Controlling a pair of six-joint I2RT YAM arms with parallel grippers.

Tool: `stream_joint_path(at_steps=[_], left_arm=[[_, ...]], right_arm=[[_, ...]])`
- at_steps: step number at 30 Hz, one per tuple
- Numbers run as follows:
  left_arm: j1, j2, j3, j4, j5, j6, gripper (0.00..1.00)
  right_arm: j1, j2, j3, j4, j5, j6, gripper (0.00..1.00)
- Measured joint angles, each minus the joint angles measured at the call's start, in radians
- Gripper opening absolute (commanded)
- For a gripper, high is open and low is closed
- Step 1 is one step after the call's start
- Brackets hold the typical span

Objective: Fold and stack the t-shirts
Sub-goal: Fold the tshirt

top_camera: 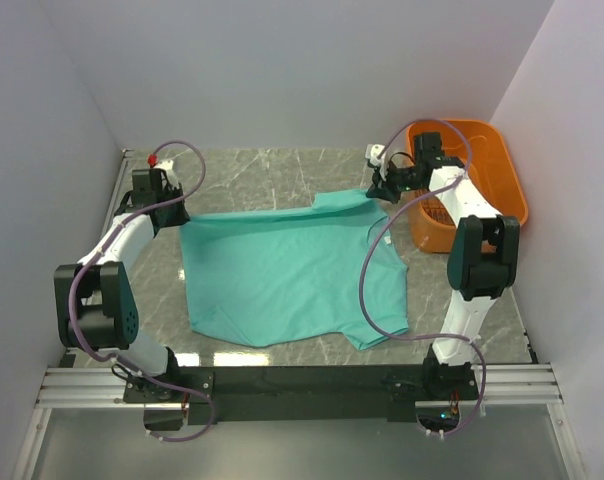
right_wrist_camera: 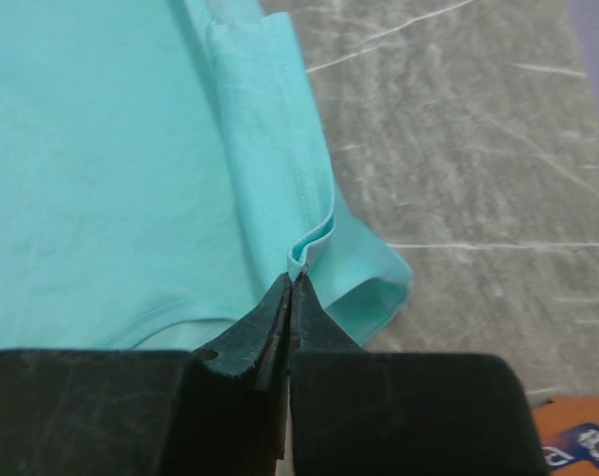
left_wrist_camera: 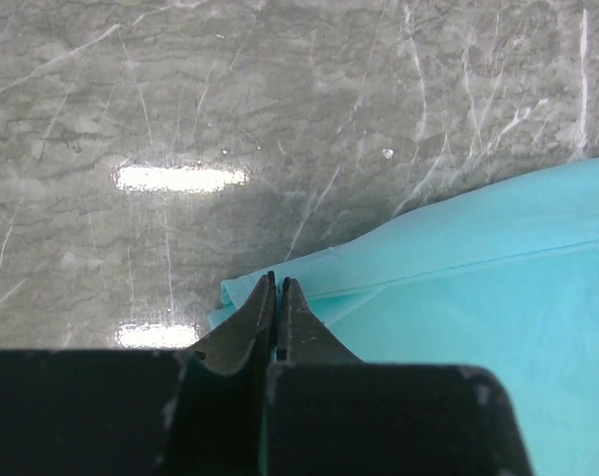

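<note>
In the left wrist view the left gripper (left_wrist_camera: 278,290) has its jaws pressed together, tips at the lower middle of the frame, pinching the corner of the shirt (left_wrist_camera: 478,317). From there the cloth spreads to the lower right, with a hem seam running across it. Bare marble table (left_wrist_camera: 280,99) fills the upper half.

In the right wrist view the right gripper (right_wrist_camera: 292,283) is likewise closed, nipping a small raised fold of the shirt's (right_wrist_camera: 111,169) hem at centre frame. Cloth fills the left, table (right_wrist_camera: 478,149) the right, and a bit of orange basket (right_wrist_camera: 577,436) shows at the lower right corner.

From above, the left gripper (top_camera: 162,200) sits at centre left and the right gripper (top_camera: 384,188) at upper right. The shirt (top_camera: 282,270) lies spread on the table (top_camera: 262,170) between them, its top edge stretched from one to the other. The basket (top_camera: 502,160) stands at the upper right, just beside the right gripper.
</note>
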Motion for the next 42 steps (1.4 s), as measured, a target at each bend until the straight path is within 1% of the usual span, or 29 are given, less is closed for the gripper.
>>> stream_joint_path(at_steps=[13, 27, 42], left_arm=[[0.000, 0.016, -0.006, 0.003, -0.021, 0.003, 0.01], [-0.014, 0.039, -0.017, 0.002, -0.055, 0.017, 0.01], [-0.029, 0.052, -0.029, 0.005, -0.096, 0.032, 0.01]], right_arm=[[0.000, -0.095, -0.138, -0.090, 0.001, -0.143, 0.00], [0.000, -0.114, -0.222, -0.112, 0.009, -0.168, 0.00], [0.000, -0.123, -0.254, -0.111, 0.009, -0.168, 0.00]])
